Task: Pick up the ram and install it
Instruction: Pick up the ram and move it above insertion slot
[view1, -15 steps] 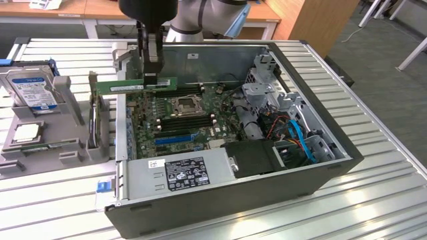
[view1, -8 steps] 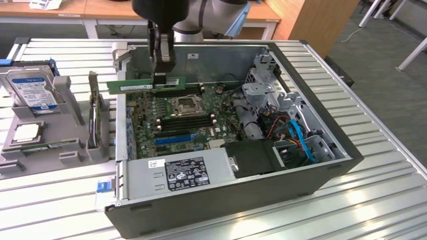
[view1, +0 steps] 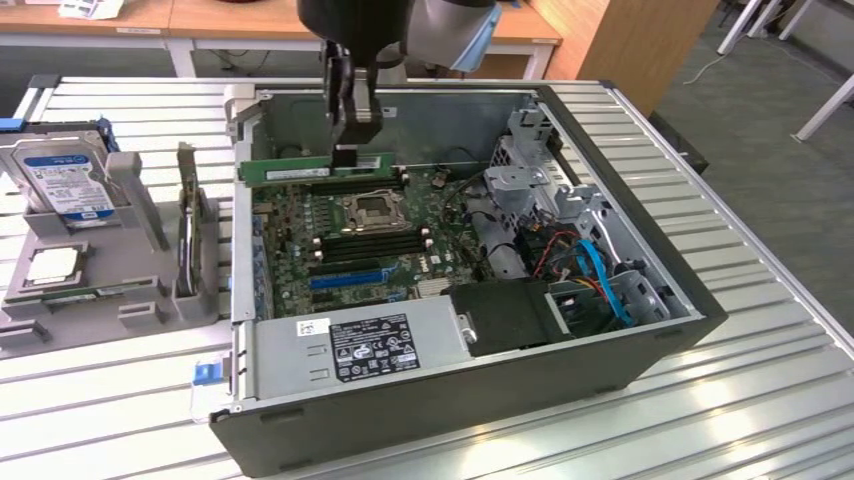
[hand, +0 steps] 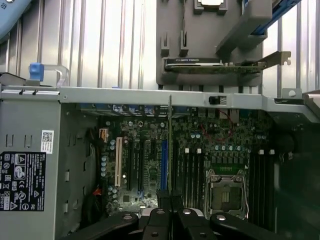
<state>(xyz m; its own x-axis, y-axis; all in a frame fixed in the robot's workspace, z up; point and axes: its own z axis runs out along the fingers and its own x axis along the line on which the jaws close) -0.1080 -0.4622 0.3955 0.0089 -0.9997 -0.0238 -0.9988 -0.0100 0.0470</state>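
Your gripper (view1: 350, 150) is pinched shut on the ram (view1: 287, 168), gripping its top edge near one end. The stick hangs level over the motherboard (view1: 287, 235), not seated in anything. It sits close to the far wall of the open computer case (view1: 641, 340). Its free end reaches almost to the case wall on the exterior view's left, so you have little room that way. On the exterior view's right, the metal drive cage (view1: 514, 185) and a tangle of blue cables (view1: 607, 285) crowd the space. The black memory slots (view1: 367, 240) lie on both sides of the processor socket (view1: 370, 210).

In the wrist view the ram (hand: 170, 140) shows edge-on as a thin line rising from the gripper (hand: 170, 197), just beside a blue slot (hand: 163, 160).

The case rests on a slatted metal table (view1: 747, 400). A grey holder (view1: 134, 310) with a hard drive (view1: 60, 180) stands beside it, and wooden desks (view1: 120, 15) stand behind.
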